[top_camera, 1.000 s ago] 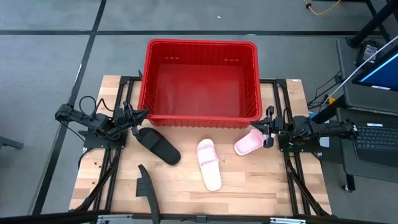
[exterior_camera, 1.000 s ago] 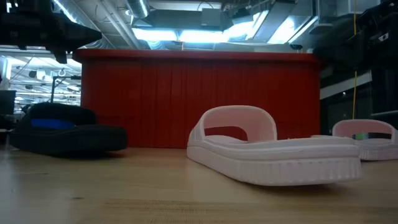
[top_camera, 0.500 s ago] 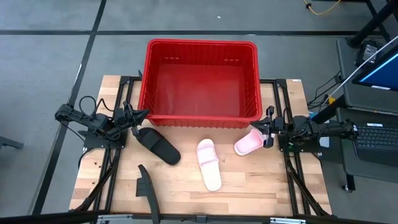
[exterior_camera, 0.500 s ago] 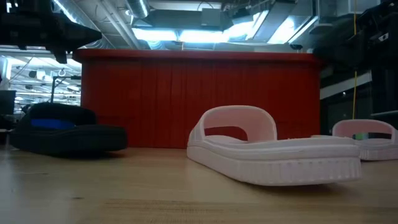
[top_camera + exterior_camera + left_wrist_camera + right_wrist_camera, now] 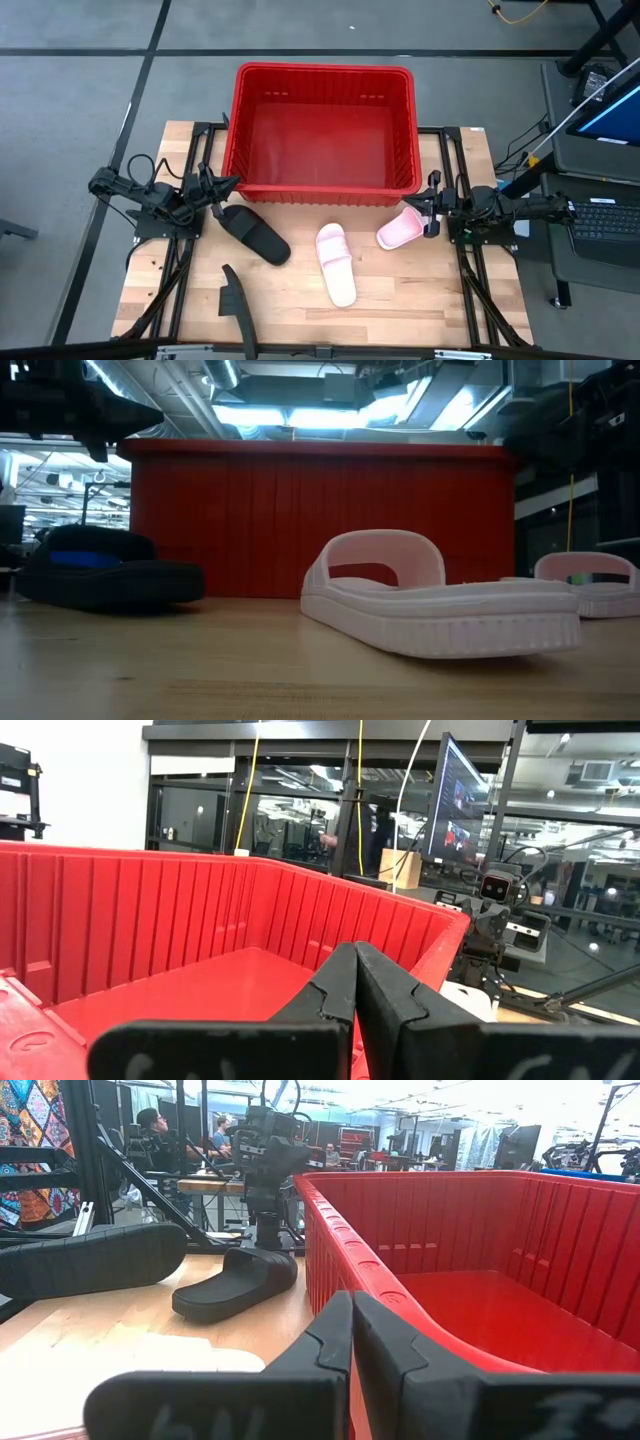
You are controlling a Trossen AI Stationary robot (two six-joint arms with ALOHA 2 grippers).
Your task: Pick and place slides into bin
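1. A black open-toe slide sandal (image 5: 233, 303) stands on its edge near the front edge of the light wooden table (image 5: 400, 300), toward the front-left corner.
2. A light pink slide sandal with a wide strap (image 5: 336, 262) lies flat near the middle of the table, sole down, its length running front to back. In the low view it is the nearest item.
3. A second black slide sandal (image 5: 254, 233) lies sole down on the left half of the table, angled, just in front of the bin's front-left corner.
4. A second light pink slide sandal (image 5: 399, 230) lies on the right half of the table, just in front of the bin's front-right corner.
5. The left gripper (image 5: 224, 186) hangs above the left edge of the table, beside the bin's front-left corner. Its fingers are pressed together and hold nothing.
6. The right gripper (image 5: 427, 204) hangs above the right edge of the table, close to the second pink sandal. Its fingers are pressed together and hold nothing.
7. The large rectangular red plastic bin with ribbed walls (image 5: 323, 80) stands at the far edge of the table, centred. No sandal is inside it.
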